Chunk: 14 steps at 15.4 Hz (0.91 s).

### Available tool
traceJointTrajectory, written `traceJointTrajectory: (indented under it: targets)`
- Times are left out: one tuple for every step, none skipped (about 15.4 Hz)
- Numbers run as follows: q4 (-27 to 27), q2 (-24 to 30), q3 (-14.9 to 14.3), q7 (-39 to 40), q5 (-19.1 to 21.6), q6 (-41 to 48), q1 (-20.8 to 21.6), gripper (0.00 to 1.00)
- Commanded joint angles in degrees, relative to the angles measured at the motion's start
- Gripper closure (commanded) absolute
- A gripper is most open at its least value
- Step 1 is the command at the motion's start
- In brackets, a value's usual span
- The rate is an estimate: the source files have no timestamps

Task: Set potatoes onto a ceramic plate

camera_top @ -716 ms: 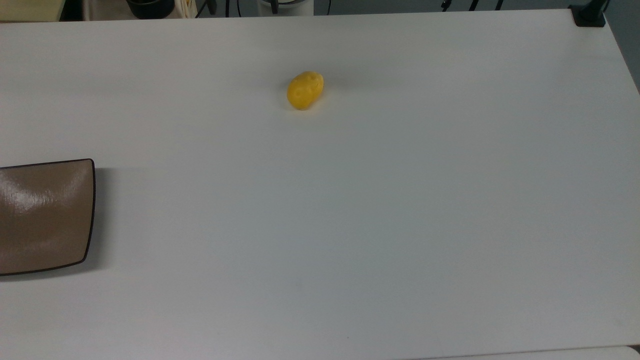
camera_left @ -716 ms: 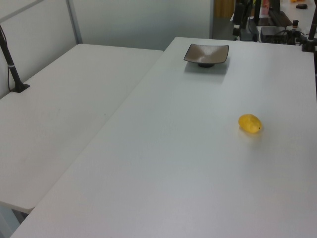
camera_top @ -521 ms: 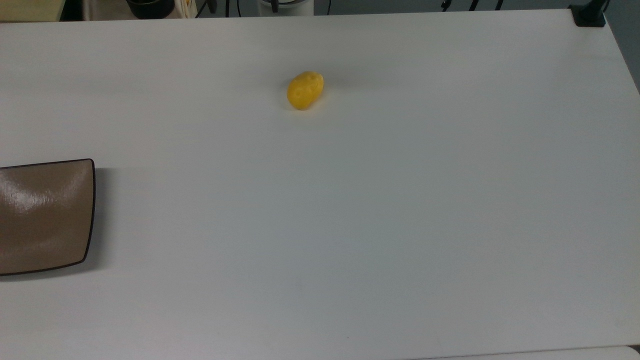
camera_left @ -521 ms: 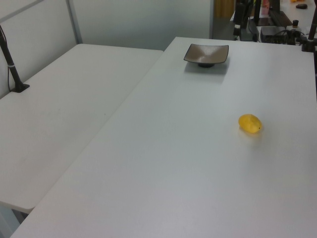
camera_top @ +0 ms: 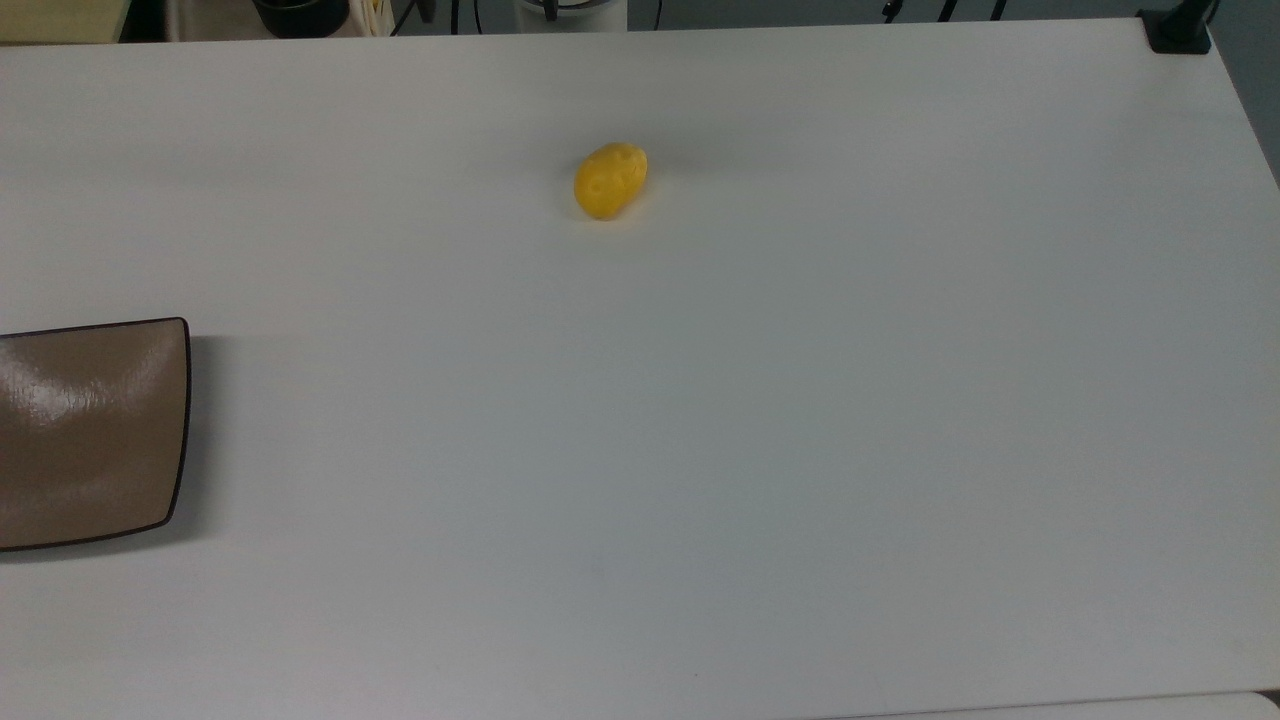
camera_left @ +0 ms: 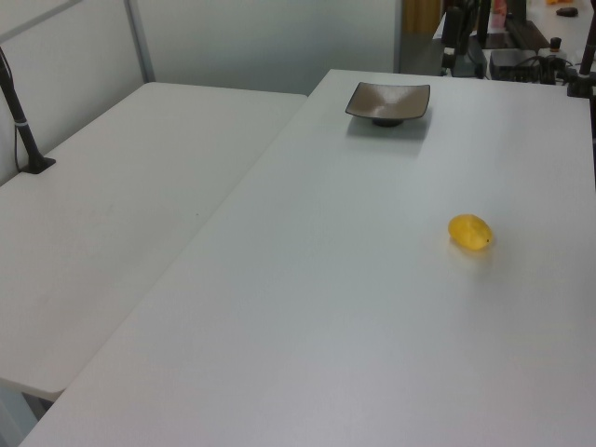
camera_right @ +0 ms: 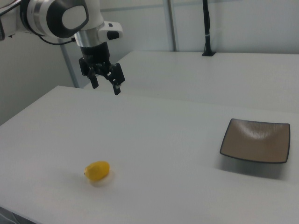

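High at the right view's left, the tool (camera_right: 105,83) hangs with fingers spread apart, gripping nothing. Below it lies the potato (camera_right: 97,171), a bright yellow dimpled oval on the smooth white bench (camera_right: 154,140), well apart from the glossy tan squarish plate (camera_right: 255,140) rightward.

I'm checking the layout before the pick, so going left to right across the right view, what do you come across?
Potato lying on the white table → the tool, open and hanging above the table, just to the right of the potato → ceramic plate far over on the right view's right.
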<state>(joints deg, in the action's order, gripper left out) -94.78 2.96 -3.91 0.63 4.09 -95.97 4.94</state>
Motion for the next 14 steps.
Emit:
traceJointTrajectory:
  targets:
    - [-0.06, 0.64, -0.84, 0.68, 0.30, 1.49, 0.77, 0.00]
    - [-0.06, 0.64, -0.75, 0.68, 0.21, 1.49, 0.77, 0.00]
    - [-0.06, 0.64, -0.83, 0.77, 0.30, 1.49, 0.77, 0.00]
    - [-0.06, 0.64, -0.75, 0.68, 0.30, 1.49, 0.68, 0.00]
    - [-0.06, 0.64, -0.75, 0.68, 0.30, 1.58, 0.77, 0.00]
    - [-0.06, 0.64, -0.75, 0.68, 0.21, 1.58, 0.77, 0.00]
    - [-0.06, 0.64, -0.75, 0.42, 0.21, 1.58, 0.77, 0.00]
    - [-0.06, 0.64, -0.75, 0.42, 0.21, 1.66, 0.86, 0.00]
    - [-0.06, 0.64, -0.75, 0.59, 0.21, 1.75, 0.86, 0.00]
    - [-0.06, 0.64, -0.57, 0.68, 0.12, 2.01, 0.86, 0.00]
    - [-0.06, 0.64, -0.49, 0.68, 0.12, 2.28, 0.86, 0.00]
    - [-0.06, 0.56, -0.40, 0.68, 0.04, 2.19, 0.86, 0.00]
    - [-0.06, 0.47, -0.31, 0.68, -0.05, 2.19, 0.95, 0.00]
    - [-0.06, 0.38, -0.31, 0.77, -0.05, 2.19, 0.95, 0.00]
